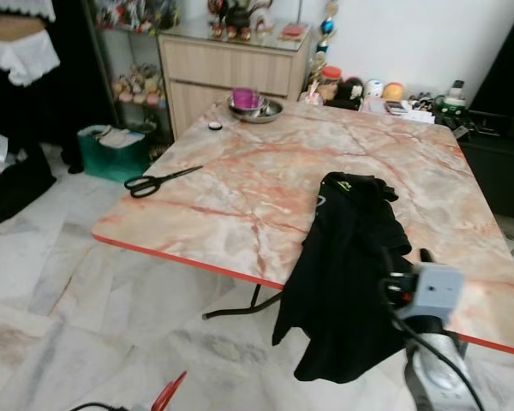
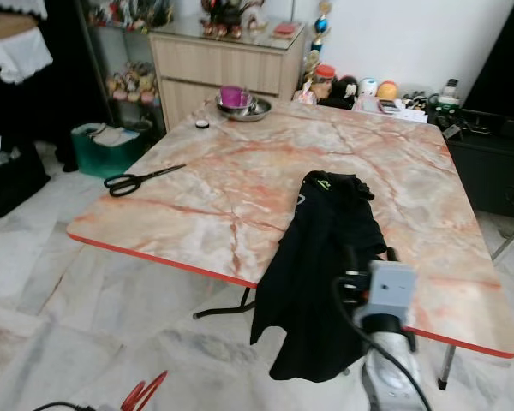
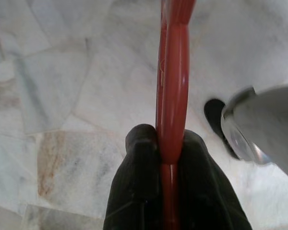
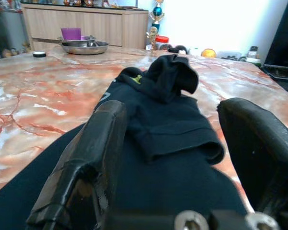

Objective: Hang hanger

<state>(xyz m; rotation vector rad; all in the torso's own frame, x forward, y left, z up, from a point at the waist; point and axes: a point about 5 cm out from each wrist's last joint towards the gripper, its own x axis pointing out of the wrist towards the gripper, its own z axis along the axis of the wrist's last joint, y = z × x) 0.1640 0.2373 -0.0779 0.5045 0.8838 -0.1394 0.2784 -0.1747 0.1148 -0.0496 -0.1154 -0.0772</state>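
Right gripper point(image 4: 173, 158) sits low at the near desk point(image 1: 240, 188) edge, jaws spread wide, the left one over the black garment point(image 1: 347, 274) that drapes over the edge and hangs toward the floor. Left gripper point(image 3: 165, 148) is well above the marble floor point(image 3: 62, 72), jaws pinching the red hanger point(image 3: 172, 96) edge-on (its tip shows red at the bottom of the head view point(image 1: 167, 392)).

Step in hand looks like getting the garment onto the hanger. To do it well:
- close on the bunched collar area, not the loose hem, or the fabric will likely slide off the desk
- raise the hanger level first
- scissors point(image 1: 158, 181) and bowl point(image 1: 255, 107) are well apart, no clash risk
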